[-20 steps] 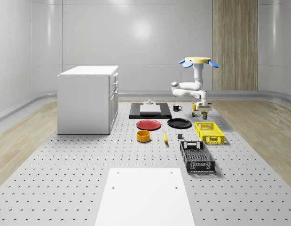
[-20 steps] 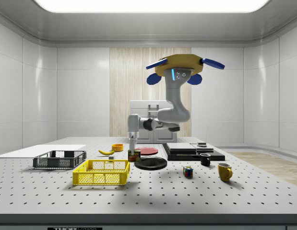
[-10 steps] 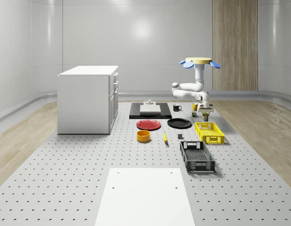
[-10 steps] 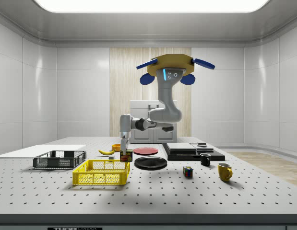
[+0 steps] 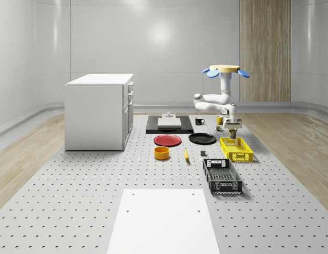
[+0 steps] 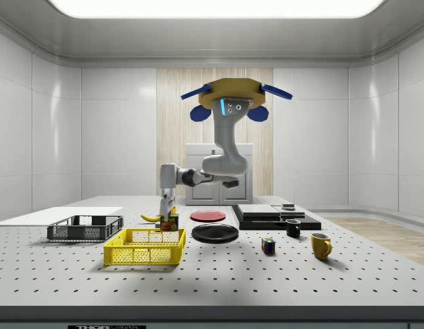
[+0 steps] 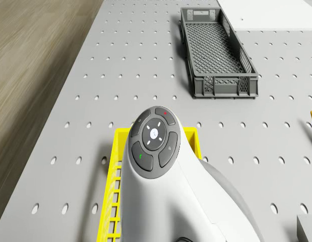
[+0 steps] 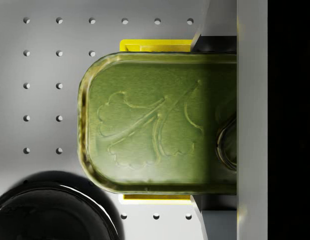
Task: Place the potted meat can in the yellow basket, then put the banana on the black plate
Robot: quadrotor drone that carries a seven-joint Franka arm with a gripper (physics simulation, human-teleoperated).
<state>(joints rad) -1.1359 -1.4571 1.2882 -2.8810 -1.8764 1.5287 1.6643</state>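
A white drawer cabinet (image 5: 99,111) stands on the grey perforated surface (image 5: 73,185). A flat red plate (image 5: 167,140) sits just behind an orange round bowl (image 5: 161,153); a dark grey mesh crate (image 5: 222,176) lies well apart.

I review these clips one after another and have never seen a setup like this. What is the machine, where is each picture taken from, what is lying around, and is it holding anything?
It is a simulated flying drone with a robot arm hanging beneath it. Two pictures come from fixed cameras, one overlooking the scene and one at its side. One comes from the drone's body, one from the arm's wrist.

The drone hovers above the pegboard table, near the far end of the yellow basket. Its claw grips the potted meat can, held just above that basket's end; the wrist camera sees the can's green top.

Also on the table: a banana, black plate, red plate, orange bowl, dark grey crate, two mugs and a white cabinet.
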